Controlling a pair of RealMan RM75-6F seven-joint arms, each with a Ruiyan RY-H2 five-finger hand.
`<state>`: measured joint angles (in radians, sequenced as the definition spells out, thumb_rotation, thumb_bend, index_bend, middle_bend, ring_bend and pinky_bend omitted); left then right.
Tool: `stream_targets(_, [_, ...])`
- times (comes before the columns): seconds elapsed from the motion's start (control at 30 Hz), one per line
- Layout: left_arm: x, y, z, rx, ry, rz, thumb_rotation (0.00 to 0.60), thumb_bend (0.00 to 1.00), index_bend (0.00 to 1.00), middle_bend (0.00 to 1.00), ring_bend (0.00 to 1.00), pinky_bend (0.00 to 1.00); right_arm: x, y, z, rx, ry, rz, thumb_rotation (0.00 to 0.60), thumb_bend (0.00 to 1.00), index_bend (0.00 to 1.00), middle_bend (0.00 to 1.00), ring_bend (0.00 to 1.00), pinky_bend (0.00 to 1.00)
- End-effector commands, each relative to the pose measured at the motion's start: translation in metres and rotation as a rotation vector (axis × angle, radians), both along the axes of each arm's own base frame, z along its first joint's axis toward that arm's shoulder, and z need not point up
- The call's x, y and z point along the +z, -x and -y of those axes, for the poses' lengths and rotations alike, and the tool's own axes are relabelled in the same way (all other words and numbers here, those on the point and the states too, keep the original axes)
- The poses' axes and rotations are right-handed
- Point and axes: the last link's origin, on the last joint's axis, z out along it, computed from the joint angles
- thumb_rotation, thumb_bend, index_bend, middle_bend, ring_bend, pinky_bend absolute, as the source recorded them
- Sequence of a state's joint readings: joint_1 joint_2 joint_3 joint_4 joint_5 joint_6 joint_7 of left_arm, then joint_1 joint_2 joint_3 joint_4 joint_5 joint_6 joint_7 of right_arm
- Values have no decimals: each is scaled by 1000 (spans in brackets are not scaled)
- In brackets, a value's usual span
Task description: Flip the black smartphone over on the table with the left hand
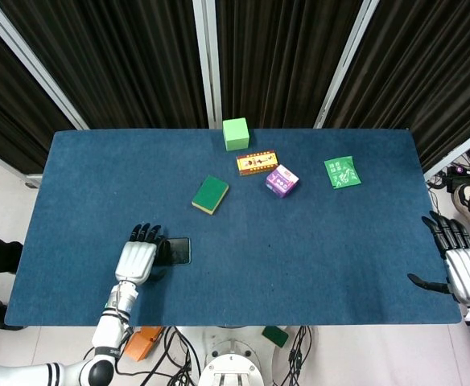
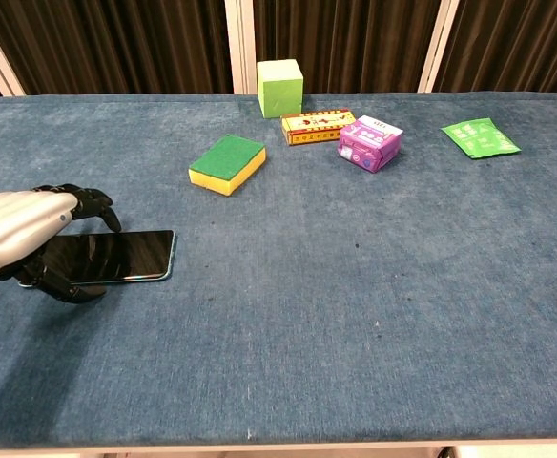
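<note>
The black smartphone point(image 2: 126, 255) lies flat with its glossy face up near the table's front left; in the head view only its right end point(image 1: 179, 249) shows. My left hand point(image 2: 16, 239) arches over the phone's left end, fingers point(image 2: 95, 203) curved down by the far edge and thumb by the near edge. Whether they touch the phone is unclear. From above, the left hand point(image 1: 137, 260) covers most of the phone. My right hand point(image 1: 464, 272) rests with fingers spread at the table's right front edge, holding nothing.
Further back stand a green and yellow sponge point(image 2: 227, 162), a light green cube point(image 2: 279, 88), an orange box point(image 2: 318, 126), a purple box point(image 2: 370, 142) and a green packet point(image 2: 480, 137). The blue table point(image 2: 355, 315) has its front edge well in front of the phone.
</note>
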<state>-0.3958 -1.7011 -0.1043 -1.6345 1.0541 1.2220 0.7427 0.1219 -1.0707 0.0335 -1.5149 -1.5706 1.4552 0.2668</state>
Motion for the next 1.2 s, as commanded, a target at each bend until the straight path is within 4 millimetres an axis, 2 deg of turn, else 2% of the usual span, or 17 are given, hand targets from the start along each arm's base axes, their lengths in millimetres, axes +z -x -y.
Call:
stream_targets(0.03, [-2,2,0,3,2,-9,600,220,271,71,0,42,0,0,0,-1,0,0,600,148,0,0,0,0])
stream_targets(0.37, [-8,5,-2,19,18,-15,600,216,274,64,0,42,0,1,-2,-6,1,0,600,148,0,0,0,0])
stream_targets(0.5, [-10,8,-5,21,12,-17,600,229,339,65,0,42,1,2,-3,-6,4,0,600,149,0,0,0,0])
stream_targets(0.6, [-11,11,-8,25,1,-2,600,300,420,81,0,42,1,2,-4,-8,6,1,600,148,0,0,0,0])
stream_targets(0.73, [-9,15,-12,20,-17,14,600,421,530,149,6,42,1,2,-5,-10,6,1,600,149,0,0,0,0])
stream_targets(0.87, [-2,17,-13,-2,-7,45,600,508,590,187,25,42,2,3,-6,-11,10,0,600,148,0,0,0,0])
stream_targets(1.2, [16,4,-12,-96,201,71,600,534,603,192,28,42,2,3,-9,-17,11,2,600,149,0,0,0,0])
